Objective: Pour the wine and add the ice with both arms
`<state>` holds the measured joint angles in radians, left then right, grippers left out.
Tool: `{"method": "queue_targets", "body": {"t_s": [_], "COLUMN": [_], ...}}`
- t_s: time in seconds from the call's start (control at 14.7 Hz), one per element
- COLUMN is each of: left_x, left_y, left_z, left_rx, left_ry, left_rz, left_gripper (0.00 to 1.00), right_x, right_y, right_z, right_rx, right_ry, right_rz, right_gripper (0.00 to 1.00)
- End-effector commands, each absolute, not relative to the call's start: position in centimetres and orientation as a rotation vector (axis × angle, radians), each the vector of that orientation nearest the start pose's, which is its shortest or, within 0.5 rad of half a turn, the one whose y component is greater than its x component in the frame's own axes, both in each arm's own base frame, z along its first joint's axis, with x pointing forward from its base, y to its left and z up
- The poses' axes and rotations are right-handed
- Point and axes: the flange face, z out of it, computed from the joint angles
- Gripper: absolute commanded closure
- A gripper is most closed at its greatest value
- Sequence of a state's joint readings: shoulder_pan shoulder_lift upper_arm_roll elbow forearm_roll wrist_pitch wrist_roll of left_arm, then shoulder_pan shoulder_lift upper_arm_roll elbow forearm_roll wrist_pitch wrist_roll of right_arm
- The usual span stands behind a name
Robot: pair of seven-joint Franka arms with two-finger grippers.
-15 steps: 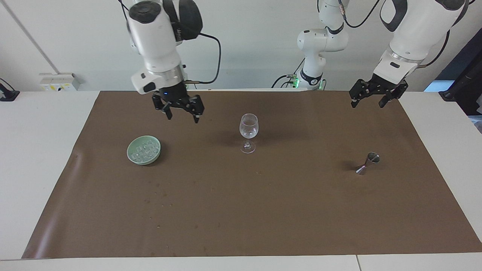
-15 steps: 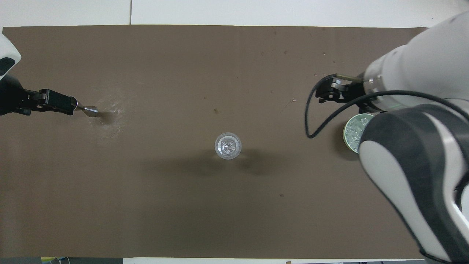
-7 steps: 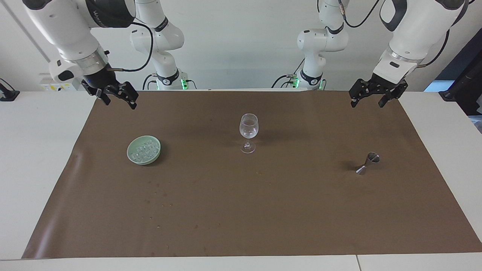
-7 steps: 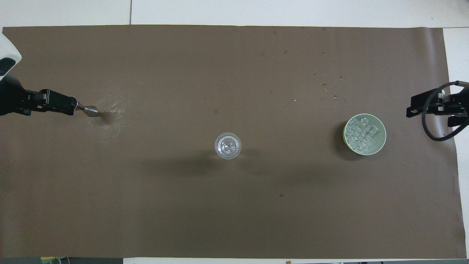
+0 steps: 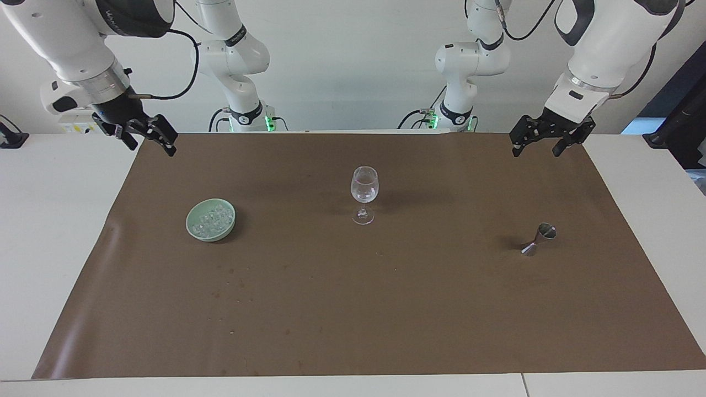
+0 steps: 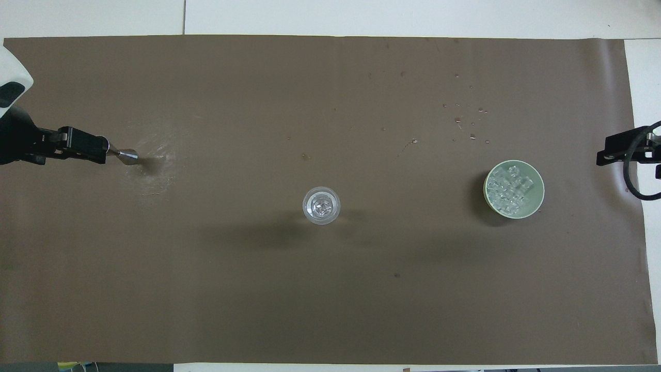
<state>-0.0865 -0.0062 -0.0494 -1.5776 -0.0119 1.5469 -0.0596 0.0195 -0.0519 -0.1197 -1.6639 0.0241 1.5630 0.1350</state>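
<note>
Overhead view first: the wine glass (image 6: 321, 205) stands mid-mat with clear chunks of ice (image 6: 321, 206) glinting in its bowl, and more ice (image 6: 508, 191) is heaped in the green bowl (image 6: 537, 178) toward the right arm's end. The jigger (image 5: 538, 240) stands upright toward the left arm's end; whether anything is in it, I can't tell. Both arms are up and empty: the right gripper (image 5: 146, 138) hangs over the mat's edge at its own end, jaws spread, and the left gripper (image 5: 538, 141) hovers over its own corner of the mat, jaws spread too. Looks like the closing stage, with ice delivered. If more is wanted, the next move calls for a careful descent into the bowl.
</note>
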Motion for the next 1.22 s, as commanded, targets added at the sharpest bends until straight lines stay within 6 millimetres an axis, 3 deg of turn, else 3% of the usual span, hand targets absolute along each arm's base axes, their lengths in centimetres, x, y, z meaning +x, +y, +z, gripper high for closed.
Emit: {"method": "queue_targets", "body": {"t_s": [0.0, 0.61, 0.81, 1.15], "left_x": [53.9, 53.8, 53.8, 53.8], "left_y": [-7.8, -7.3, -7.5, -7.7], "left_z": [62.7, 62.6, 62.7, 62.7], "left_rx": [-3.128, -3.13, -3.131, -3.136], "left_ry": [0.105, 0.098, 0.098, 0.103], "left_rz": [0.037, 0.042, 0.037, 0.038], "left_gripper": [0.0, 0.0, 0.0, 0.0], "right_x": [52.3, 52.2, 51.8, 51.6], "right_y": [-5.4, -6.6, -6.8, -6.9], "right_z": [61.1, 60.2, 62.2, 62.0], "right_rx": [-3.107, -3.099, -3.096, -3.092], "right_ry": [0.251, 0.26, 0.253, 0.252], "right_rz": [0.079, 0.077, 0.112, 0.124], "right_gripper": [0.0, 0.0, 0.0, 0.0]}}
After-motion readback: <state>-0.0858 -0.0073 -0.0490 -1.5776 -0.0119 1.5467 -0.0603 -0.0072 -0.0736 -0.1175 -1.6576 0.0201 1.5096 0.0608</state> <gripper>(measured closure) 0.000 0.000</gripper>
